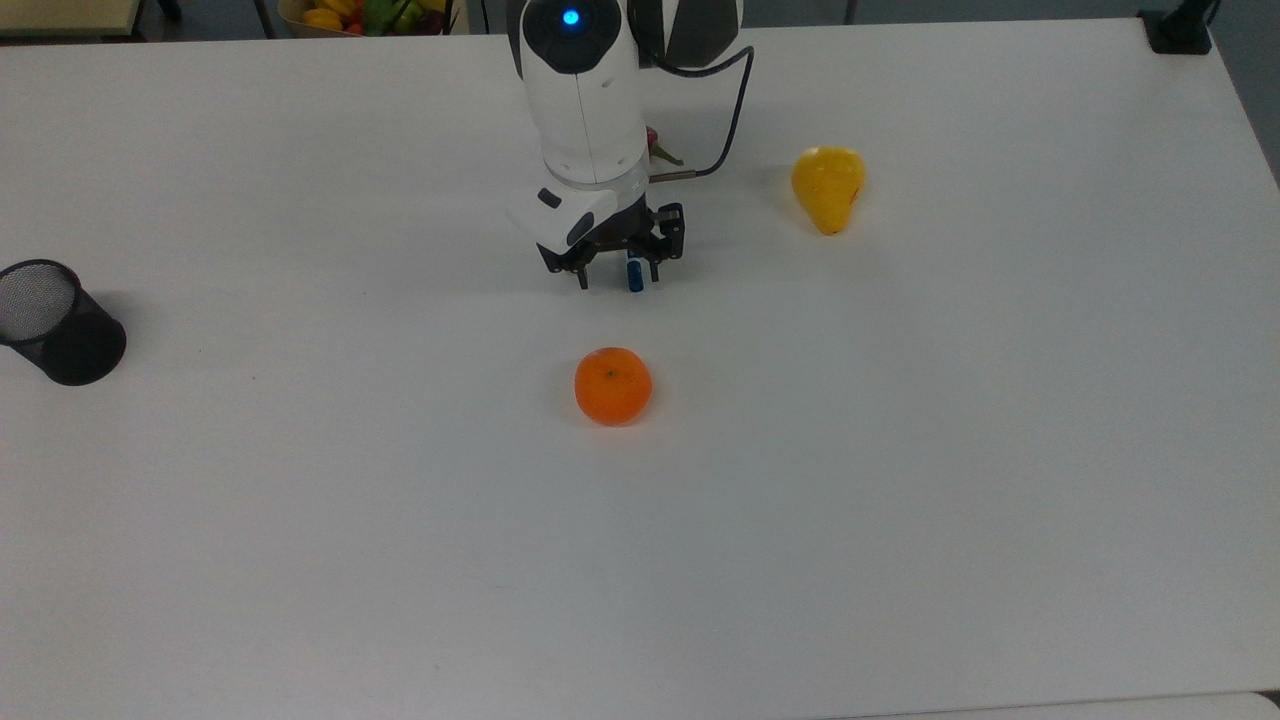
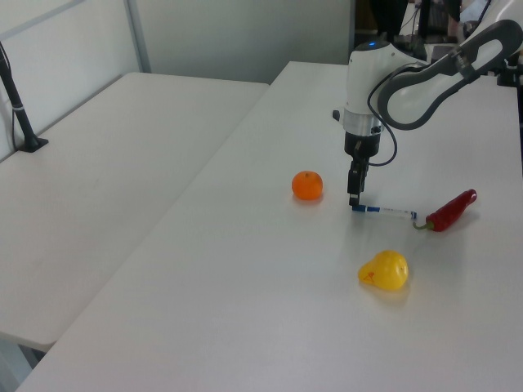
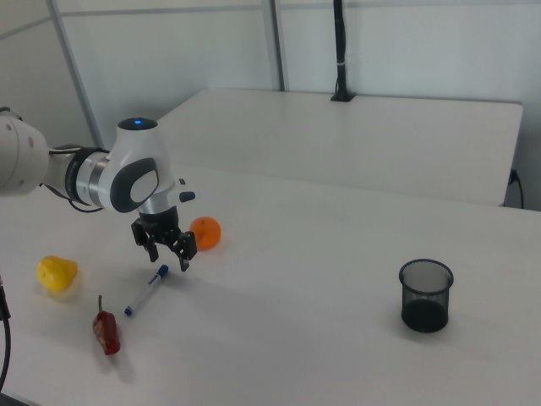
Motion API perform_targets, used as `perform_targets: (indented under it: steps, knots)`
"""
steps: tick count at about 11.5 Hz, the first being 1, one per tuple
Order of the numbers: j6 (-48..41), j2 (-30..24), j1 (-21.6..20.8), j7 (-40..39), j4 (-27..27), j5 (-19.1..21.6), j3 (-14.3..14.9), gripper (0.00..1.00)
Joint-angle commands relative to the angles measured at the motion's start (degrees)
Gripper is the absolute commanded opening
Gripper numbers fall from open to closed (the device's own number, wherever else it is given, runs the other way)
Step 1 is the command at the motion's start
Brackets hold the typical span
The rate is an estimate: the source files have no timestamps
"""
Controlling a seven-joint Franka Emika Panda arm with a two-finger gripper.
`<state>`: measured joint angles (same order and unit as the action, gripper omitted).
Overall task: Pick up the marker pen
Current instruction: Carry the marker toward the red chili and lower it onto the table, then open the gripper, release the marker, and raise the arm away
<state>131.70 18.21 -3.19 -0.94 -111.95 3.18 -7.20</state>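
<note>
White tabletop (image 1: 900, 500) fills your workspace, with a second pale table and wall panels beyond it in the right view.

Start at the black two-finger gripper (image 1: 612, 277) on the white arm. Its fingers are spread apart and hold nothing, pointing straight down just above the surface. In the right view the same gripper (image 3: 169, 251) hangs with the capped end of the pen between its two fingertips.

Your target, the slim white-barrelled marker pen with the blue cap (image 3: 145, 291), lies flat on the table under the gripper. In the top view the blue cap (image 1: 635, 276) sits between the fingers, nearer the one at 3 o'clock, and the barrel runs away toward 12 o'clock beneath the wrist. In the left view the marker pen (image 2: 384, 211) stretches from the gripper (image 2: 354, 198) toward 3 o'clock, so the gripper stands over the cap end, not over the middle.

My judgement: the long axis runs crosswise to the finger line, which suits a pinch across the barrel, but a grasp at the cap end could let the far end droop.

Farther out:
- a red chilli (image 2: 451, 210) just past the pen's far end
- a round orange fruit (image 1: 613, 386) at 6 o'clock in the top view
- a yellow pear-shaped fruit (image 1: 828, 186) at 2 o'clock
- a black mesh cup (image 1: 55, 322) well apart at 9 o'clock
</note>
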Motion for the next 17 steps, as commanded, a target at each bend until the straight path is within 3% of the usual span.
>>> perform_targets:
  steps: [1,4,12,17]
  knots:
    - [0.84,-1.5,0.29,0.84,-0.2,-0.45,0.0,1.0]
    - [-1.43,-4.83,0.64,3.22,1.55,-0.45,0.0,1.0]
    - [-40.96,-17.67,5.3,4.11,18.78,-0.45,0.52,1.0]
    - [-46.8,-22.86,4.6,4.37,19.32,0.16,1.05,1.0]
